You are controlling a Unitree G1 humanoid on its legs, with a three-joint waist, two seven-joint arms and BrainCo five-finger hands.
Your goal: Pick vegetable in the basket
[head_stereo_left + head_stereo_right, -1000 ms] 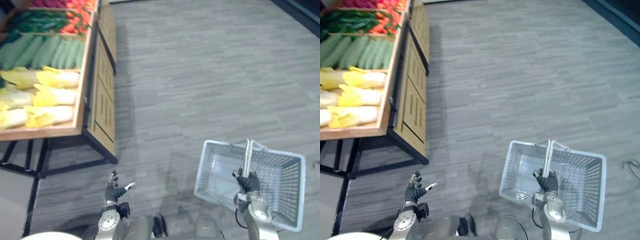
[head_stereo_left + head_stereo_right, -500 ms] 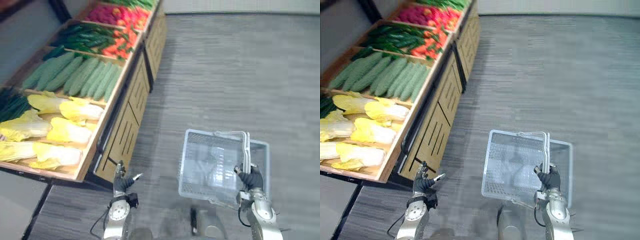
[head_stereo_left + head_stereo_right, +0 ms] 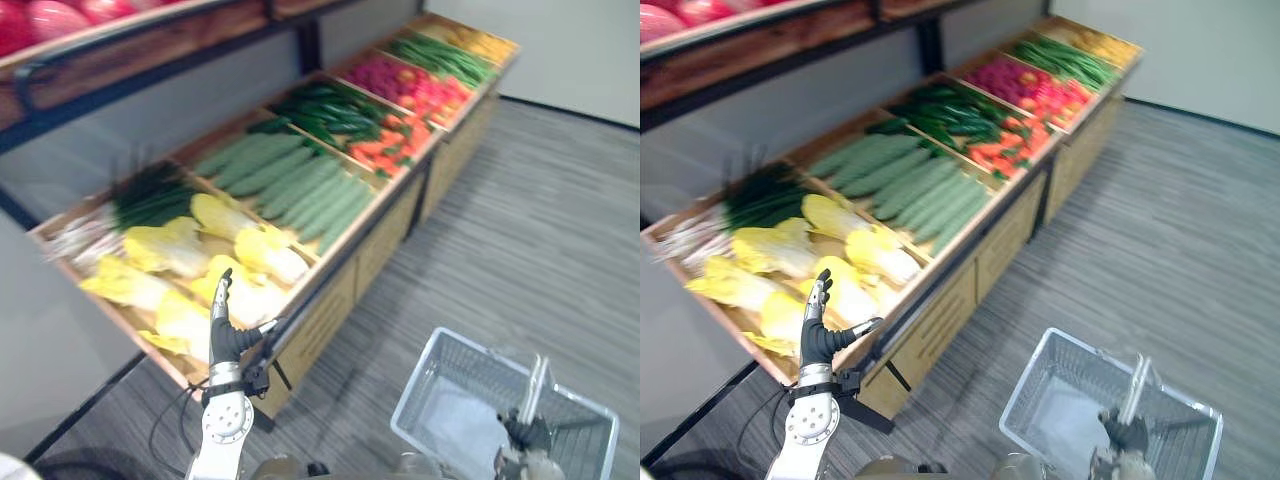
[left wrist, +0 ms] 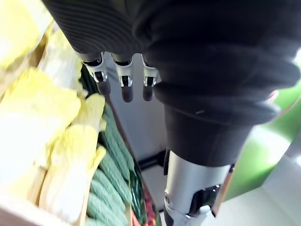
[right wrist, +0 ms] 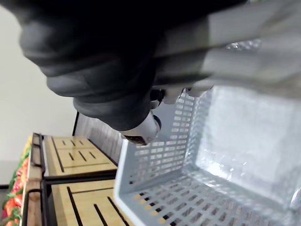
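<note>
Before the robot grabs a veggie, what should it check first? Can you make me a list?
1. Left hand open and ready to grab: ok, its fingers are straight and hold nothing.
2. Napa cabbages in front of that hand: ok, they lie in the nearest bin of the wooden stand.
3. Left hand touching a cabbage: cannot tell.
4. Right hand holding the basket handle: ok, it is curled round it.
5. Basket has room: ok, no vegetable can be seen inside it.
</note>
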